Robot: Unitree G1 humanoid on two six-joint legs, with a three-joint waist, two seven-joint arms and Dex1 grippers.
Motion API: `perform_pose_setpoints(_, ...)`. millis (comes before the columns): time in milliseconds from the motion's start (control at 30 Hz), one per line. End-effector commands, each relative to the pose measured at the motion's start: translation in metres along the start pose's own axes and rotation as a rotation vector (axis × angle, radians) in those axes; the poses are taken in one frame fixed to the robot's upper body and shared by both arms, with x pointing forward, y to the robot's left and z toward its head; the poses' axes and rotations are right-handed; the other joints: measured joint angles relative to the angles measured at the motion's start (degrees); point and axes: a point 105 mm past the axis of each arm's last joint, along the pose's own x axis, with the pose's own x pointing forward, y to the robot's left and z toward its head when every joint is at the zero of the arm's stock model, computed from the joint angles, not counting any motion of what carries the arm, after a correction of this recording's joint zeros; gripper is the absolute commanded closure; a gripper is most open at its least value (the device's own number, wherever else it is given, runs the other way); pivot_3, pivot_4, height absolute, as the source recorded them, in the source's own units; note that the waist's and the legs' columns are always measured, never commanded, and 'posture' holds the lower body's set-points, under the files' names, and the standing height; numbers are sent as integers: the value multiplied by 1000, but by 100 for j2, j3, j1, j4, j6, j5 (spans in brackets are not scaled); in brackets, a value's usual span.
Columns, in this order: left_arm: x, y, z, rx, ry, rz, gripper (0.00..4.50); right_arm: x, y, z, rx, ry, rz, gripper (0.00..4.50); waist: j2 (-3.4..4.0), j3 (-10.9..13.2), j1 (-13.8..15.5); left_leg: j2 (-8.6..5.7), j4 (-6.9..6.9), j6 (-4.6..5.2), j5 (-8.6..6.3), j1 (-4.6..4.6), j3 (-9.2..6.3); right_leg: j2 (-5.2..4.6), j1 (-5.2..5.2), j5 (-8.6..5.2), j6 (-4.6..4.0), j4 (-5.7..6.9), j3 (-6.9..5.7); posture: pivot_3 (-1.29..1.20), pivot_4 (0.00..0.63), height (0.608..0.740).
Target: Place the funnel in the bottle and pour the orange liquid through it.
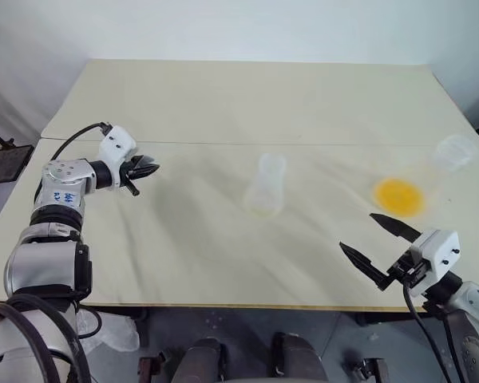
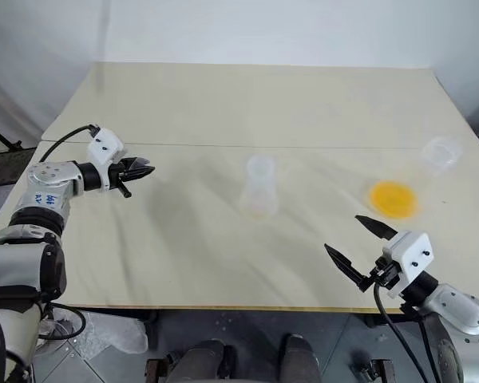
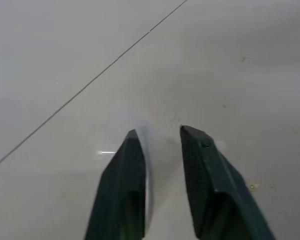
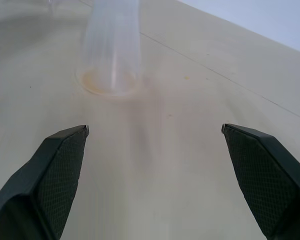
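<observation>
I am keeping my left gripper (image 1: 146, 168) at the left of the frame pinched nearly closed, its 2 fingers leaving only a slim gap, and I cannot tell whether the clear funnel is sitting between them. The bottle (image 1: 265, 187) is standing upright mid-frame, well apart to the right of that gripper, which is pointing toward it. My right gripper (image 1: 356, 230) is waiting spread wide at the lower right, nearer the orange liquid (image 1: 398, 196) lying just above it.
</observation>
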Motion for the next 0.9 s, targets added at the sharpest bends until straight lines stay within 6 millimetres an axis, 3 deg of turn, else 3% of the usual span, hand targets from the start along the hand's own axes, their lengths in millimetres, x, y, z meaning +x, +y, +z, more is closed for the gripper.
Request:
perform_pose_setpoints(33,-14,8,-13,-20,35,35,4456,-1,-3,8,-30,-28,-14,0,0,0,-11,1,0,0,0,3,5,0,0,0,0,1,4,0,150,740)
perform_pose_setpoints(333,-25,9,-11,-70,-23,12,4481,2,-5,8,-30,-29,-3,0,-4,1,-14,0,-4,1,-2,1,16,-1,-8,0,0,0,8,0,150,740)
perform_pose_setpoints(433,-27,4,1,-127,-110,-61,4481,5,-6,8,-28,-31,2,0,-6,2,-12,0,-3,2,-2,0,17,-1,-9,0,0,1,9,0,150,740)
perform_pose_setpoints(600,-33,-20,24,-160,-251,-299,4481,8,-6,7,-24,-34,11,0,-7,3,-2,-1,1,2,-2,-3,14,-4,-9,0,0,1,7,0,150,740)
perform_pose_setpoints(900,-36,-58,39,-127,-389,-472,4481,11,-4,6,-20,-43,16,0,-7,3,-10,1,0,2,-2,-3,9,-4,-9,0,0,1,9,0,150,740)
